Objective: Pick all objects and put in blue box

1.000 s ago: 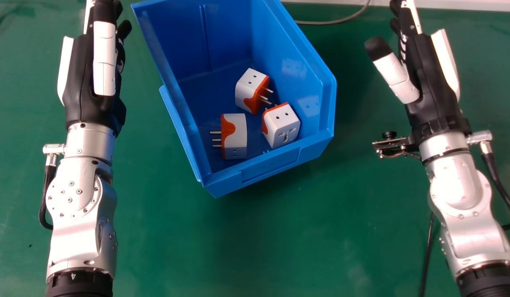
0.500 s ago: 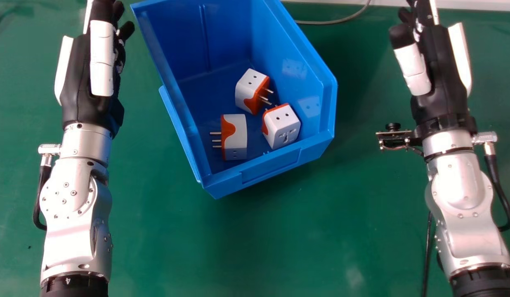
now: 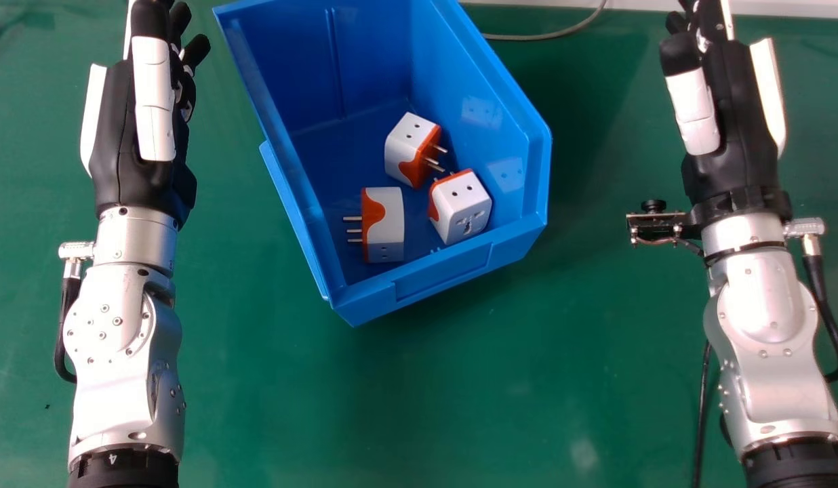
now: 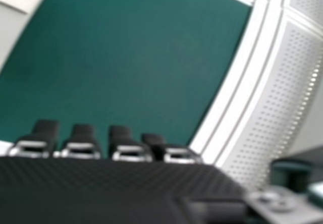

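Observation:
Three white and orange plug adapters [image 3: 413,150], [image 3: 460,207], [image 3: 384,224] lie on the floor of the blue box [image 3: 437,272] in the head view. To the left of the box is my left hand [image 3: 124,142], its fingers extended and holding nothing. My right hand [image 3: 734,129] is off to the box's right, also open, with no object in it. In the right hand view, the dark fingers of my right hand [image 4: 121,138] stretch over the green tabletop.
The green table [image 3: 460,407] extends all round the box. A grey cable [image 3: 548,35] runs behind the box near a white edge strip. A black cable [image 3: 702,407] lies beside the right forearm.
My right hand has moved outward to the right, away from the box, and its thumb has come closer to the palm. My left hand has shifted slightly left. The adapters have stayed put.

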Motion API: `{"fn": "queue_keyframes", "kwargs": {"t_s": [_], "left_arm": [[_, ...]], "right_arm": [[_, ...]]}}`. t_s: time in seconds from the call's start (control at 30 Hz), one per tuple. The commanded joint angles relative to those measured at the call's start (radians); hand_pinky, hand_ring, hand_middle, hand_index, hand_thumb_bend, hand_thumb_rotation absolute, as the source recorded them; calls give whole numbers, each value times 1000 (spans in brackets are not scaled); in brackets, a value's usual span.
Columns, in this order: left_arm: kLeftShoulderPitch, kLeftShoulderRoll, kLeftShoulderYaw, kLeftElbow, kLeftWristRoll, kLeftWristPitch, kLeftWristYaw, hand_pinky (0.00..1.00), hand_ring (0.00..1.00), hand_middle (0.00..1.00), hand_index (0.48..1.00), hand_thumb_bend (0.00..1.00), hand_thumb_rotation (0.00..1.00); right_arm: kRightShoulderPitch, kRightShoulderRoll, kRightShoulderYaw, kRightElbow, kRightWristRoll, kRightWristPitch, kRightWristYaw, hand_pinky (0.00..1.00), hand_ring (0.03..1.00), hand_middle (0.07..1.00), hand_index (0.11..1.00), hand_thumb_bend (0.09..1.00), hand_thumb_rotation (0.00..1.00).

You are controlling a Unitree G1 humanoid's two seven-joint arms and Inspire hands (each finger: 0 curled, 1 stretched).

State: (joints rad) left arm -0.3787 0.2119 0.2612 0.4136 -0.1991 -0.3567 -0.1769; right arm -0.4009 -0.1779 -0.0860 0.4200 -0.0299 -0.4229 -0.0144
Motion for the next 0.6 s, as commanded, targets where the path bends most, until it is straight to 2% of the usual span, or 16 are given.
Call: {"fn": "queue_keyframes", "kwargs": {"t_s": [0.0,0.2,0.37,0.5,0.57], "left_arm": [[-23,6,3,-11,-11,-27,-10,947,991,1000,988,834,1000],[-23,6,5,-12,-13,-21,-10,947,992,1000,987,830,999],[-24,10,3,-8,-9,-19,-12,951,992,999,984,829,999],[-23,7,4,-11,-18,-11,-21,951,991,997,982,829,1000],[-21,6,3,-14,-17,-11,-20,957,994,998,982,827,1000]], "right_arm": [[-4,2,-13,-42,13,1,-1,972,1000,1000,1000,998,1000],[-2,4,-10,-51,8,10,3,973,1000,1000,1000,999,1000],[0,4,-8,-55,1,16,1,977,1000,1000,1000,1000,1000],[2,8,-9,-57,4,17,-2,978,1000,1000,1000,1000,1000],[3,7,-9,-56,3,13,-1,977,1000,1000,1000,1000,1000]]}}
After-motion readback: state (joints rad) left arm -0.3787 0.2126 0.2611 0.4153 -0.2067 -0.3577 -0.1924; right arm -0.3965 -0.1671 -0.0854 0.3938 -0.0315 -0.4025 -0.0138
